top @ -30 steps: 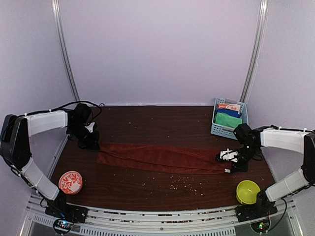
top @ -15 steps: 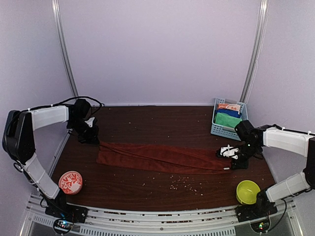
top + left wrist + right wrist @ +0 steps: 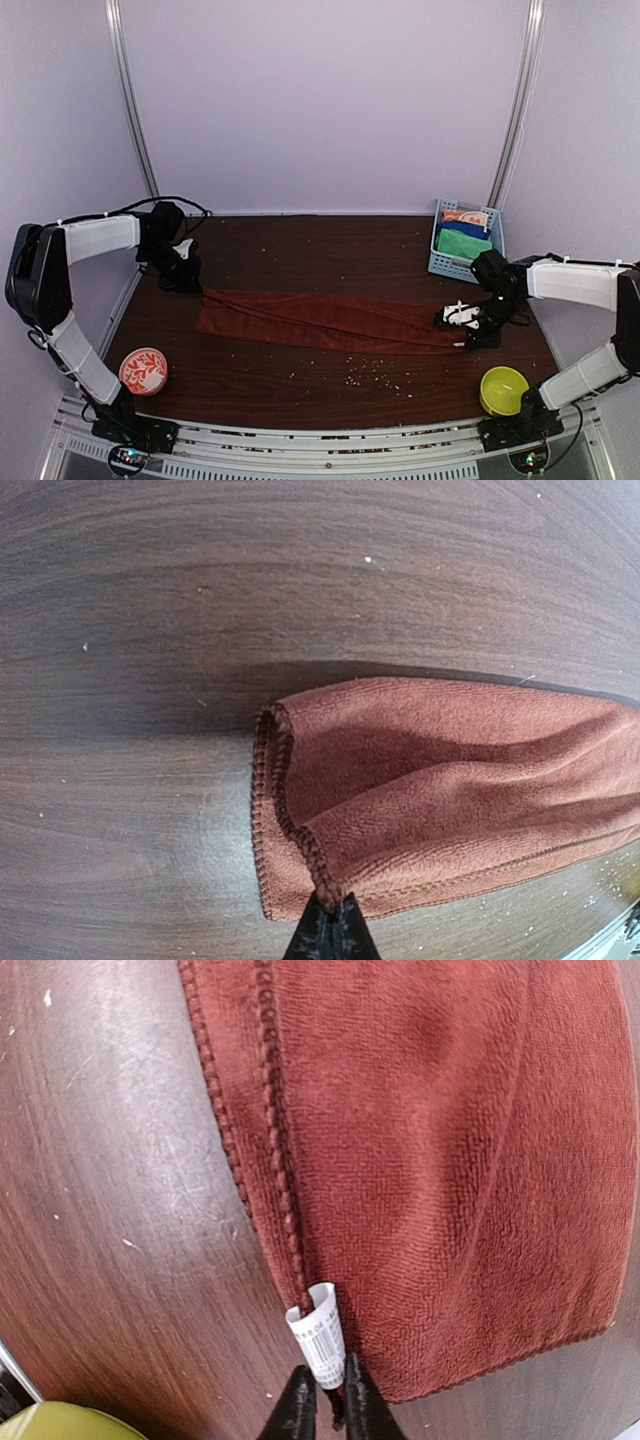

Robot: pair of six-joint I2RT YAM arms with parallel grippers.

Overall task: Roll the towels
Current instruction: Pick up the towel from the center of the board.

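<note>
The rust-red towel (image 3: 330,322) lies stretched left to right across the dark table, folded lengthwise. My left gripper (image 3: 190,285) is shut on the stitched hem at its left end, and the left wrist view shows the fold (image 3: 440,770) running away from the jaws (image 3: 330,920). My right gripper (image 3: 466,340) sits at the right end. Its narrow jaws (image 3: 326,1400) pinch the white barcode label (image 3: 322,1345) and the hem of the towel (image 3: 440,1160). A green folded cloth (image 3: 463,243) lies in the basket.
A blue basket (image 3: 440,262) with folded cloths stands at the back right. A yellow-green bowl (image 3: 503,388) sits at the front right, close to my right arm. A red patterned bowl (image 3: 143,370) sits front left. Crumbs (image 3: 370,375) are scattered in front of the towel.
My left gripper has pulled back slightly toward the far left with the towel's end. The right gripper has stayed nearly still at the other end.
</note>
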